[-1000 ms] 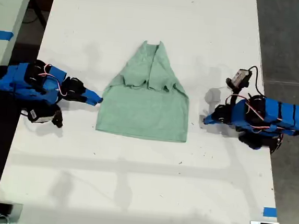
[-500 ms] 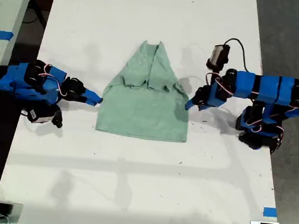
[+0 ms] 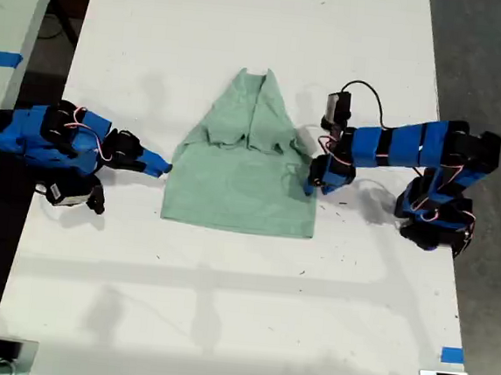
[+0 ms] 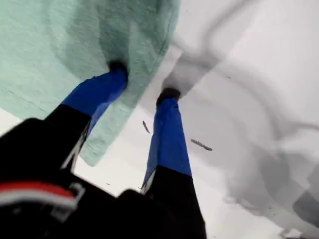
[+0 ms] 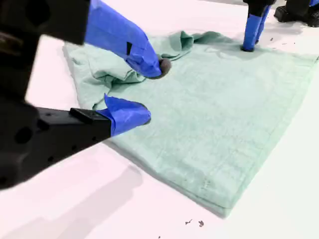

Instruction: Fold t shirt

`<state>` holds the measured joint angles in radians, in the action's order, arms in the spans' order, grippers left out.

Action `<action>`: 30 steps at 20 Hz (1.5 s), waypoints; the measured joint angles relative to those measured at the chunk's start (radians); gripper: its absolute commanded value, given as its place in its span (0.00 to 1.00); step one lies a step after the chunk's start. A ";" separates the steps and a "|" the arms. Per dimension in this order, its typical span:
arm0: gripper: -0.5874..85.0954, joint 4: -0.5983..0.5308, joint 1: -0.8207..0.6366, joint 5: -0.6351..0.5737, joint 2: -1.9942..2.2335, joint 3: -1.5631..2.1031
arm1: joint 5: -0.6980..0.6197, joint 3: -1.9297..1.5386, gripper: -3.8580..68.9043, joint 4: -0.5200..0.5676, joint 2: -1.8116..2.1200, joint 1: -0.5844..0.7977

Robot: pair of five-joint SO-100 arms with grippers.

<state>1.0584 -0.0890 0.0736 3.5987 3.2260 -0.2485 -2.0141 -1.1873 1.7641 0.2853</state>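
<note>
The pale sage-green t shirt (image 3: 242,182) lies flat mid-table in the exterior view, its sleeves folded inward so the top narrows to a point. My first gripper (image 3: 310,186) reaches in from the exterior view's right and stands open across the shirt's side edge. In the first wrist view my first gripper (image 4: 143,80) has one fingertip on the t shirt (image 4: 50,50) and the other on bare table. My second gripper (image 3: 163,168) is at the exterior view's left, open, beside the opposite edge. In the second wrist view my second gripper (image 5: 149,92) hovers over the t shirt (image 5: 224,114), nothing between its fingers.
The white table (image 3: 222,308) ends at dark floor on the exterior view's right. A blue tape mark (image 3: 451,354) sits near the front right corner of that view. A second table with blue tape (image 3: 0,58) stands at its left. A black cable (image 3: 364,90) loops above the first arm.
The first arm has stretched out from its rest at the exterior view's right to the shirt's side edge. The second arm and the shirt have not moved.
</note>
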 measured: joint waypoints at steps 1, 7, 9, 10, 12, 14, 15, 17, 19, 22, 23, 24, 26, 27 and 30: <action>0.14 0.000 0.000 0.000 0.000 0.000 | -0.003 -0.011 0.07 0.020 -0.003 0.002; 0.14 0.000 0.000 0.000 0.000 0.000 | -0.003 -0.003 0.07 0.005 -0.011 0.011; 0.14 0.000 0.000 0.000 0.000 0.000 | -0.006 0.112 0.07 -0.126 -0.018 0.014; 0.14 0.000 0.000 0.000 0.000 0.000 | -0.026 0.209 0.07 -0.173 -0.041 0.014; 0.14 0.000 0.000 0.000 0.000 0.000 | -0.075 0.465 0.07 -0.287 -0.156 -0.011; 0.14 0.000 0.000 0.000 0.000 0.000 | -0.130 0.796 0.07 -0.388 -0.353 -0.067; 0.14 0.000 0.000 0.000 0.000 0.000 | -0.160 0.977 0.07 -0.414 -0.472 -0.094; 0.14 0.000 0.000 0.000 0.000 0.000 | -0.206 1.203 0.07 -0.388 -0.647 -0.129; 0.14 0.000 0.000 0.000 0.000 0.000 | -0.245 1.249 0.20 -0.313 -0.749 -0.147; 0.14 0.000 0.000 0.000 0.000 0.000 | -0.273 1.253 0.42 -0.229 -0.811 -0.164; 0.14 0.000 0.000 0.000 0.000 0.000 | -0.275 1.253 0.42 -0.224 -0.811 -0.170; 0.14 0.000 0.000 0.000 0.000 0.000 | -0.281 1.253 0.42 -0.225 -0.811 -0.172; 0.14 0.000 0.000 0.000 0.000 0.000 | -0.293 1.253 0.41 -0.267 -0.790 -0.170; 0.14 0.000 0.000 0.000 0.000 0.000 | -0.299 1.253 0.41 -0.316 -0.741 -0.167; 0.14 0.000 0.000 0.000 0.000 0.000 | -0.316 1.244 0.08 -0.492 -0.495 -0.115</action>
<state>1.0584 -0.0890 0.0736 3.5987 3.2260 -0.5645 -0.7701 -1.6797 1.2686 0.1703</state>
